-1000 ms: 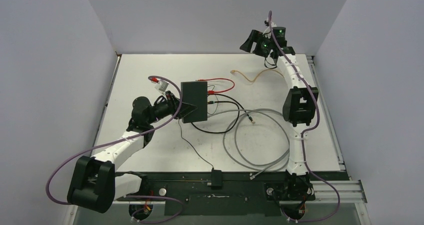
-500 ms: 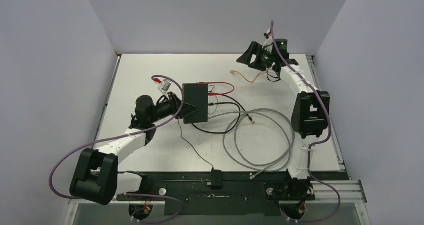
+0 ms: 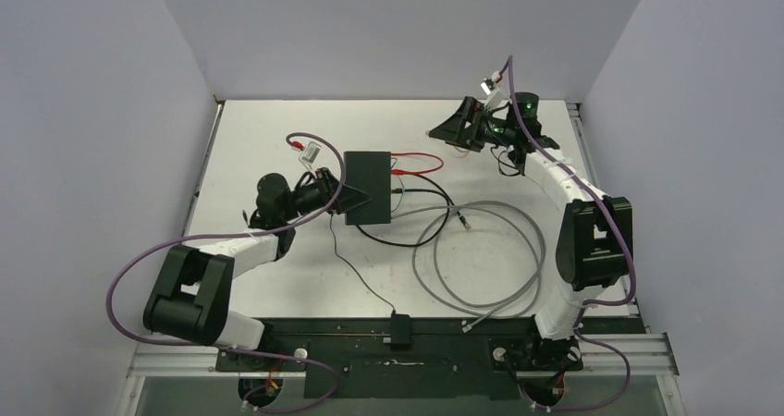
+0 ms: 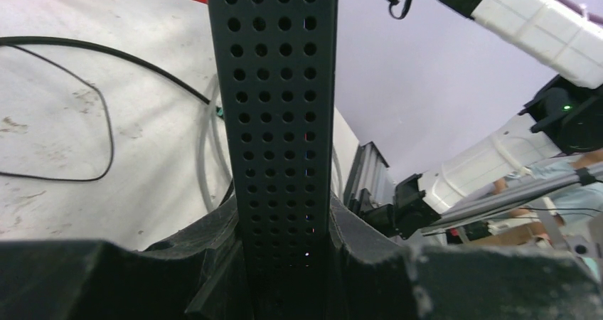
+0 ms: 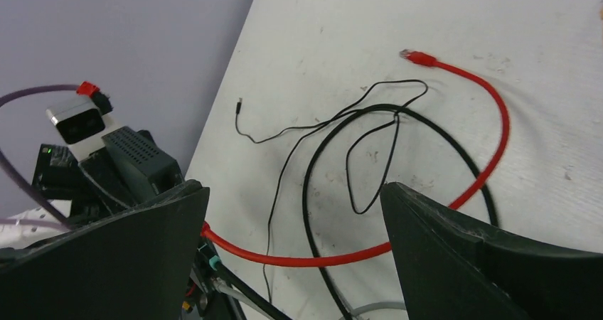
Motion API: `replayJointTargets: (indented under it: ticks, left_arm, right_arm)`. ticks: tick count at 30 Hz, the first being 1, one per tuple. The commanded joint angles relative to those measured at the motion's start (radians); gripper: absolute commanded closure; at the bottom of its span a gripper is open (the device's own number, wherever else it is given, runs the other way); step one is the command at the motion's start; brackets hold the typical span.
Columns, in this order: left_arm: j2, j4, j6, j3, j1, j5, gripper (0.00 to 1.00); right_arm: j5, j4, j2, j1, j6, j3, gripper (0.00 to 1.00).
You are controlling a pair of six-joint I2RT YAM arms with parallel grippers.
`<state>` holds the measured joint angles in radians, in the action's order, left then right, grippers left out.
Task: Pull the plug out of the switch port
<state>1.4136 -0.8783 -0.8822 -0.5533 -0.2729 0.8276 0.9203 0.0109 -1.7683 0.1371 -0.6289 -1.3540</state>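
Left of centre in the top view, the left gripper (image 3: 338,194) pinches the left edge of the flat matte-black rectangular switch (image 3: 368,187). Only its wrist view shows the perforated side wall clamped between the fingers. At upper right, the right gripper (image 3: 447,128) hangs with jaws spread. Its wrist view shows a red cable (image 5: 505,117) beneath.

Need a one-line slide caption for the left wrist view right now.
Left gripper clamped on the switch by its perforated edge, gray cable lying on the white table behind.
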Motion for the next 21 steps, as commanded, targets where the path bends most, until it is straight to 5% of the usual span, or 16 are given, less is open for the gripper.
replayJointTargets:
  ticks: [1, 8, 21]
  left_arm:
    - [0.043, -0.371, -0.164, -0.075, 0.001, 0.107, 1.00]
    - [0.124, -0.641, -0.326, -0.076, 0.001, 0.144, 1.00]
    - [0.119, -0.620, -0.313, -0.077, 0.001, 0.146, 1.00]
  right_arm:
    - [0.132, 0.160, 0.086, 0.041, -0.032, 0.049, 0.03]
    - [0.216, 0.184, 0.117, 0.113, -0.029, 0.059, 0.02]
    - [0.295, 0.155, 0.137, 0.151, 0.007, 0.077, 0.03]
